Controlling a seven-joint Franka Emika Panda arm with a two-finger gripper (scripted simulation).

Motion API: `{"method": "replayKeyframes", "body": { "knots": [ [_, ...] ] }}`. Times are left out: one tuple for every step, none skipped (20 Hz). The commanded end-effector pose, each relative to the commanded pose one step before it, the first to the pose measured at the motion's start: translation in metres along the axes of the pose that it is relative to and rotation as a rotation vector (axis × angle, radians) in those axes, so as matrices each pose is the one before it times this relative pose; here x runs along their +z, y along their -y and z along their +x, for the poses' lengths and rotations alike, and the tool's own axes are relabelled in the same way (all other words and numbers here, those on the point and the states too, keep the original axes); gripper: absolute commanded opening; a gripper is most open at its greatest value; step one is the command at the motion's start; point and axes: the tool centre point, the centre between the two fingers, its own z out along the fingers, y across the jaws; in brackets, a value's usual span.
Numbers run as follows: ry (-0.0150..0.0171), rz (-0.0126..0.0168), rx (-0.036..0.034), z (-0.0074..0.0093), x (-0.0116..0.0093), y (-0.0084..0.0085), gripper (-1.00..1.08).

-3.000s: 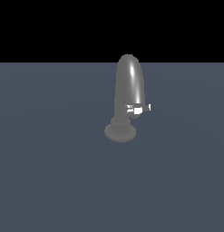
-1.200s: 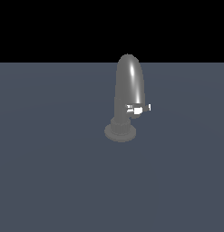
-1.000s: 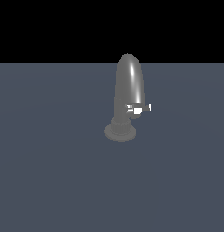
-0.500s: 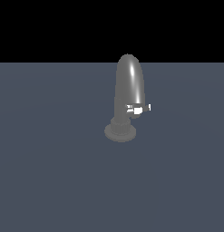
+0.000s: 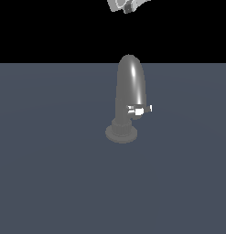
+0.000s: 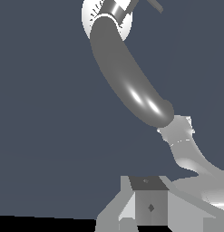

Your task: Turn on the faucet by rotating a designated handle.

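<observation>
the dark grey floor (image 5: 50, 173) filled the lower part of the exterior view, under a black band. the faucet (image 5: 129, 98) stood on it near the middle, its thick arched spout rising from a round stepped base. in the wrist view the faucet (image 6: 127, 77) appeared as a long glossy tube seen from above. the gripper (image 5: 127, 5) showed only as a pale grey piece at the upper edge of the exterior view, well above the spout's top and apart from it. whether its fingers were spread or pressed together could not be told. the handle (image 5: 141, 109), a short bright lever, stuck out from the stem toward the exterior view's right, low on the faucet and far below the gripper, untouched.
</observation>
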Motion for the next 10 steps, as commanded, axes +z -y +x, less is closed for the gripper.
{"method": "replayKeyframes", "body": {
  "knots": [
    [0.04772,0.01713,0.03877,0.01418,-0.00033,0.00213,-1.00],
    [0.01912,0.00706,0.01569,0.00570,-0.00017,0.00092,-1.00],
    [0.01929,0.00713,0.01583,0.00574,-0.00018,0.00093,-1.00],
    [0.01950,0.00722,0.01599,0.00580,-0.00019,0.00093,-1.00],
    [0.01972,0.00731,0.01617,0.00586,-0.00020,0.00094,-1.00],
    [0.01997,0.00742,0.01638,0.00593,-0.00020,0.00095,-1.00],
    [0.02026,0.00754,0.01662,0.00601,-0.00021,0.00096,-1.00],
    [0.02059,0.00768,0.01689,0.00610,-0.00022,0.00097,-1.00],
    [0.02084,0.00779,0.01710,0.00617,-0.00023,0.00099,-1.00],
    [0.02051,0.00769,0.01683,0.00606,-0.00024,0.00097,-1.00]
  ]
}}
